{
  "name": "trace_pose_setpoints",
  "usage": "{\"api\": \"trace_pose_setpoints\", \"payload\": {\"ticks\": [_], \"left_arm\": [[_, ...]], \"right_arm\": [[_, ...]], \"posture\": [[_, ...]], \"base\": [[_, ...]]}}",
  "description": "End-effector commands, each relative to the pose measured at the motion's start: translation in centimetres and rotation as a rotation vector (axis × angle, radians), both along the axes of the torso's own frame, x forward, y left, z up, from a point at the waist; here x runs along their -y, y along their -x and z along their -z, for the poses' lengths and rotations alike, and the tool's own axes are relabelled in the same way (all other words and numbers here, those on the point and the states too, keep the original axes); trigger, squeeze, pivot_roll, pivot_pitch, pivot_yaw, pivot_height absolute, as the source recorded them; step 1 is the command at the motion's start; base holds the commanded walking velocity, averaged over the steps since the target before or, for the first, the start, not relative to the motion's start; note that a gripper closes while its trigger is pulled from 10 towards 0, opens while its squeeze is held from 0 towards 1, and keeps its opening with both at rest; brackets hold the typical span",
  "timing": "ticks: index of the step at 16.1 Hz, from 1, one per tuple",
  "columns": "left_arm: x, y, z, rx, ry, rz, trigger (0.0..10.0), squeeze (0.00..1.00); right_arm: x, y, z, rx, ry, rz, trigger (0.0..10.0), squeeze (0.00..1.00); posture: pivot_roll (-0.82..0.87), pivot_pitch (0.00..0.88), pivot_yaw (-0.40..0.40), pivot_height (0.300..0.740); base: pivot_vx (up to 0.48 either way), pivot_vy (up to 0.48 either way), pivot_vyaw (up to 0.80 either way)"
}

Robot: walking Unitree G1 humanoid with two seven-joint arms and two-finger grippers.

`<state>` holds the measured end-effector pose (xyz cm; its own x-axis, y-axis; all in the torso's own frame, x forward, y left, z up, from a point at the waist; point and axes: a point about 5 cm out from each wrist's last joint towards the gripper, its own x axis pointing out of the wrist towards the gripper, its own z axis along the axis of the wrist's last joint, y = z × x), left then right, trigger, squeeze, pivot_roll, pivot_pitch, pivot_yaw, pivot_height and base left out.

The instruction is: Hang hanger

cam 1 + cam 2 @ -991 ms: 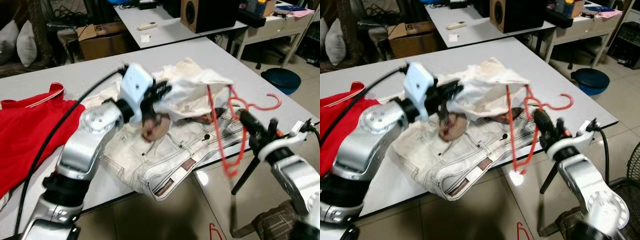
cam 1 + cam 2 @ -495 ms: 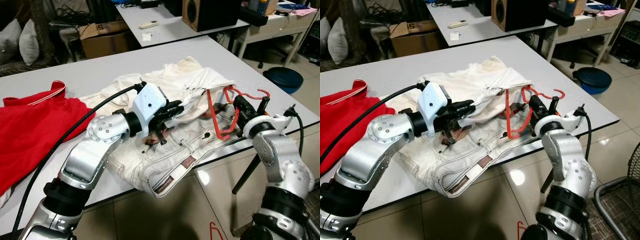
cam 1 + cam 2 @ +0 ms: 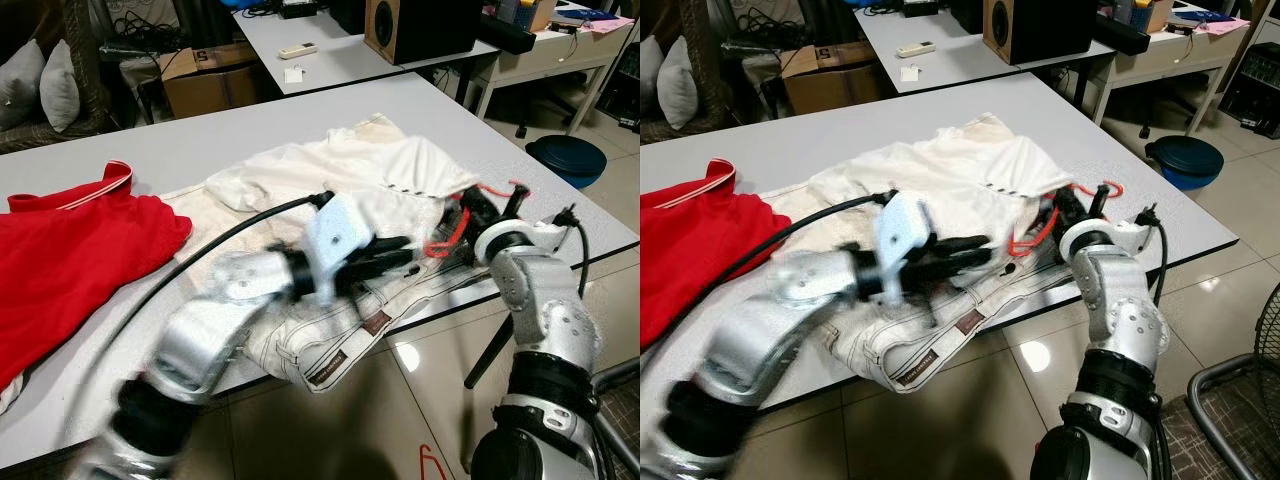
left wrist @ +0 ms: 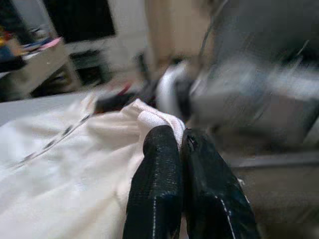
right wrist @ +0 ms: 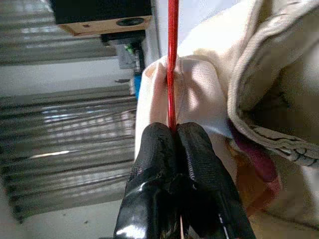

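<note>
The red hanger (image 3: 1040, 222) lay at the right edge of the cream garment (image 3: 340, 175), most of it tucked under the cloth, with only a loop and its hook (image 3: 500, 187) showing. The right gripper (image 5: 174, 130) had its two black fingers (image 5: 197, 164) pressed together on the hanger's thin red bar (image 5: 172, 59), which ran straight out from the fingertips along their own line and passed over the garment's cloth and beyond it. From the head views the right gripper (image 3: 1068, 207) sat just beside the garment's right hem, the nearer of the two to the hanger.

The left gripper (image 4: 180, 142) was blurred with motion; its fingers (image 4: 154, 189) were closed against each other at a white edge of the cloth, though whether any fabric was pinched between them I cannot tell. It lay over the garment's front, towards the hanger.

As I judged it, the hanger's long axis pointed into the garment, so any pull would have to follow the bar or drag cloth with it.

The garment rested on a grey table (image 3: 200, 140), and a red shirt (image 3: 70, 250) lay right beside it on the garment's left.
</note>
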<state>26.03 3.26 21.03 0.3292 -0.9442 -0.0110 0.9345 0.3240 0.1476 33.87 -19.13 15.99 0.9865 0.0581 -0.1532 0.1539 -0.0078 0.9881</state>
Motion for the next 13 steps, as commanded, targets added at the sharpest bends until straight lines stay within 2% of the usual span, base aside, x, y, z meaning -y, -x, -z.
{"api": "trace_pose_setpoints", "payload": {"ticks": [1, 3, 4, 5, 6, 8, 9, 11, 13], "left_arm": [[0.6, 0.7, -1.0, -0.013, 0.048, 0.058, 0.0, 0.00], [2.0, 1.2, -1.2, -0.096, 0.134, 0.092, 0.0, 0.00], [2.7, 1.1, -1.9, -0.126, 0.186, 0.104, 0.0, 0.00], [3.1, 1.0, -2.8, -0.167, 0.252, 0.107, 0.0, 0.00], [3.3, 0.6, -3.9, -0.218, 0.333, 0.110, 0.0, 0.00], [3.2, -0.2, -4.7, -0.225, 0.384, 0.080, 0.0, 0.00], [2.9, -1.1, -4.6, -0.207, 0.366, 0.006, 0.0, 0.00], [1.8, -3.7, -3.6, -0.086, 0.207, -0.223, 0.0, 0.00], [-0.1, -5.9, -2.7, -0.060, 0.097, -0.408, 0.0, 0.00]], "right_arm": [[-0.3, -0.6, -0.6, 0.019, 0.009, 0.008, 10.0, 0.00], [-0.8, -0.9, -0.9, 0.036, 0.023, -0.007, 10.0, 0.00], [-1.5, -0.9, -0.9, 0.031, 0.090, -0.048, 10.0, 0.00], [-1.9, -0.8, -0.7, 0.027, 0.098, -0.064, 10.0, 0.00], [-2.2, -0.7, -0.3, 0.019, 0.134, -0.080, 10.0, 0.00], [-2.6, -0.5, 0.2, 0.010, 0.154, -0.094, 10.0, 0.00], [-2.8, -0.3, 0.2, 0.012, 0.170, -0.109, 10.0, 0.00], [-3.1, 0.2, -0.2, 0.040, 0.213, -0.152, 10.0, 0.00], [-2.8, 0.9, -0.9, 0.078, 0.244, -0.169, 10.0, 0.00]], "posture": [[0.01, 0.008, 0.061, 0.740], [0.01, 0.004, 0.058, 0.740], [0.01, 0.004, 0.058, 0.740], [0.01, 0.000, 0.060, 0.740], [0.01, 0.000, 0.063, 0.740], [0.00, 0.000, 0.065, 0.740], [0.00, 0.000, 0.067, 0.740], [0.00, 0.000, 0.069, 0.740], [0.00, 0.000, 0.072, 0.740]], "base": [[0.000, 0.000, 0.00], [0.000, 0.000, 0.00], [0.000, 0.000, 0.00], [0.000, 0.000, 0.00], [0.000, 0.000, 0.00], [0.000, 0.000, 0.00], [0.000, 0.000, 0.00], [0.000, 0.000, 0.00], [0.000, 0.000, 0.00]]}}
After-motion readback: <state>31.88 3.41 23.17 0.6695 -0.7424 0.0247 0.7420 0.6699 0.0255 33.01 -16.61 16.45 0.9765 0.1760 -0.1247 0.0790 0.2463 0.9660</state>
